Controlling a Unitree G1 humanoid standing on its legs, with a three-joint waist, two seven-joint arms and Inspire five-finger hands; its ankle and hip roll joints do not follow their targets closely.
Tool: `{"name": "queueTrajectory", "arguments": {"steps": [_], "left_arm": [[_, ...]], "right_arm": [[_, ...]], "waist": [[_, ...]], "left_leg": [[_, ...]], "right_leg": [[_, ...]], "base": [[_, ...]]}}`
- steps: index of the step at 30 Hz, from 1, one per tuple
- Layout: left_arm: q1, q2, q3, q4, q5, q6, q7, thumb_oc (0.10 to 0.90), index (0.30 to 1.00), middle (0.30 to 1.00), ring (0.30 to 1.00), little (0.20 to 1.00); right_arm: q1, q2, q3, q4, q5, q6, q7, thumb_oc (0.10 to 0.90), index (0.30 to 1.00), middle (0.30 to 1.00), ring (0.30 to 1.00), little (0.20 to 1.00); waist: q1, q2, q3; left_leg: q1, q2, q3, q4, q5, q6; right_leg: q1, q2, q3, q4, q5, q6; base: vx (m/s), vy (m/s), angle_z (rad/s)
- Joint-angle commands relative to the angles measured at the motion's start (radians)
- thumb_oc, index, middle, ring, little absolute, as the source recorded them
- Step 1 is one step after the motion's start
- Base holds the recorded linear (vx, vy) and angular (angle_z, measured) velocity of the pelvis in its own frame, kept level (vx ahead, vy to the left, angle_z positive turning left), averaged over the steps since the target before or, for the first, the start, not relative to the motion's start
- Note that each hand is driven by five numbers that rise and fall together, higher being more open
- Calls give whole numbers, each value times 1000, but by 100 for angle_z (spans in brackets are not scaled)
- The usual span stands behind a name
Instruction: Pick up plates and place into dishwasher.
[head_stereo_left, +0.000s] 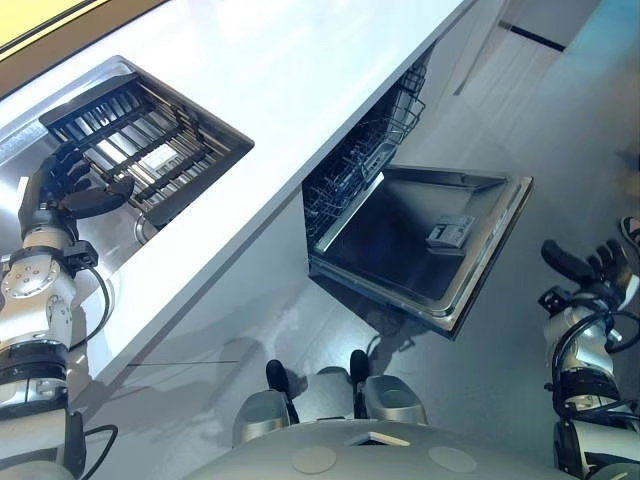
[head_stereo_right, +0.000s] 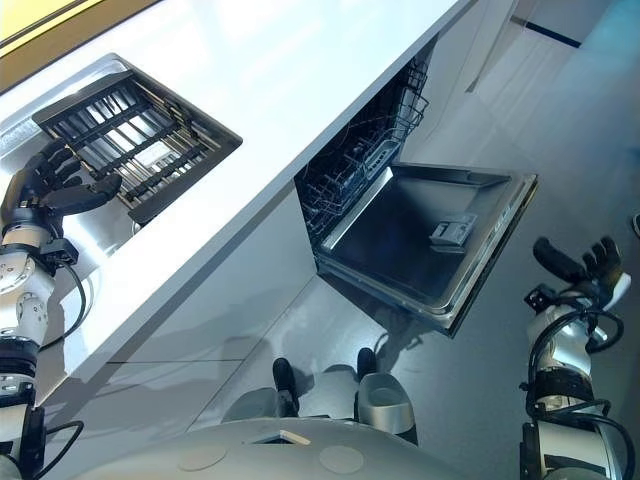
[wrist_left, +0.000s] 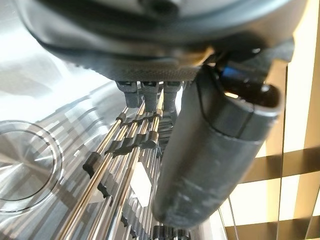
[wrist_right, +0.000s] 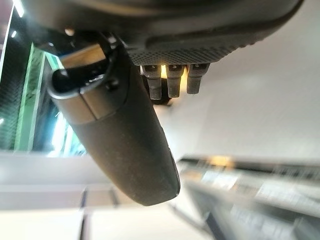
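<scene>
A dark dish rack (head_stereo_right: 140, 135) sits in the sink (head_stereo_right: 105, 235) at ten o'clock. The left hand (head_stereo_right: 50, 185) is at the rack's edge at nine, fingers loosely bent. The dishwasher (head_stereo_right: 360, 165) has its door (head_stereo_right: 420, 240) lying open toward three o'clock. The right hand (head_stereo_right: 585, 265) is moving fast, open, at four.

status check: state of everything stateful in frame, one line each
Dishwasher door: open, folded down.
Dishwasher rack: pushed in.
Dish rack: sitting in the sink.
Left hand: open, at the dish rack.
Right hand: open, holding nothing.
</scene>
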Motion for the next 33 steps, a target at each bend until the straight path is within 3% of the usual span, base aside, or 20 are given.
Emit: {"name": "queueTrajectory", "arguments": {"steps": [1, 8, 15, 18, 23, 29, 33], "left_arm": [[-106, 119, -3, -19, -76, -77, 6, 800, 900, 900, 900, 900], [-235, 203, -11, 78, -162, -87, -12, 800, 900, 900, 900, 900], [-432, 290, -52, 150, -353, -86, 37, 800, 900, 900, 900, 900], [-490, 312, -65, 189, -403, -88, 60, 800, 900, 900, 900, 900], [-535, 337, -72, 233, -410, -90, 76, 800, 900, 900, 900, 900], [-555, 344, -66, 222, -400, -60, 65, 800, 900, 900, 900, 900], [-585, 334, -94, 207, -394, -33, 68, 800, 900, 900, 900, 900]], "right_arm": [[-11, -100, -38, 6, 48, -96, 26, 800, 900, 900, 900, 900], [-12, -114, -59, 204, 250, -38, 233, 800, 900, 900, 900, 900], [-61, -122, -18, 291, 345, -27, 290, 800, 900, 900, 900, 900], [-82, -109, 8, 299, 381, -28, 307, 800, 900, 900, 900, 900], [-104, -72, 53, 295, 484, -7, 435, 800, 900, 900, 900, 900], [-156, -14, 144, 241, 654, 97, 656, 800, 900, 900, 900, 900], [-212, 30, 204, 195, 733, 131, 733, 800, 900, 900, 900, 900]], "waist": [[-32, 76, -104], [-32, 89, -46], [-48, 80, 42], [-53, 81, 65], [-53, 84, 88], [-30, 90, 102], [-12, 97, 100]], "left_leg": [[-98, -52, -45, 165, -153, 23], [-245, -32, -68, 359, -187, 18], [-437, -17, -94, 593, -261, 30], [-483, -23, -107, 638, -276, 35], [-546, -37, -125, 700, -298, 41], [-605, -55, -150, 757, -314, 47], [-619, -65, -160, 754, -310, 45]], "right_leg": [[-69, 34, -75, 230, -183, 38], [-148, 16, -94, 388, -243, -16], [-320, -6, -97, 635, -322, -74], [-371, -14, -93, 697, -340, -88], [-444, -34, -86, 775, -362, -102], [-508, -52, -81, 830, -374, -113], [-525, -61, -82, 826, -366, -108]], "base": [[-5, -125, -5], [-49, -80, -5], [-125, -41, 9], [-72, 16, -10], [-20, 42, -3], [16, 41, 5], [30, 37, 10]]}}
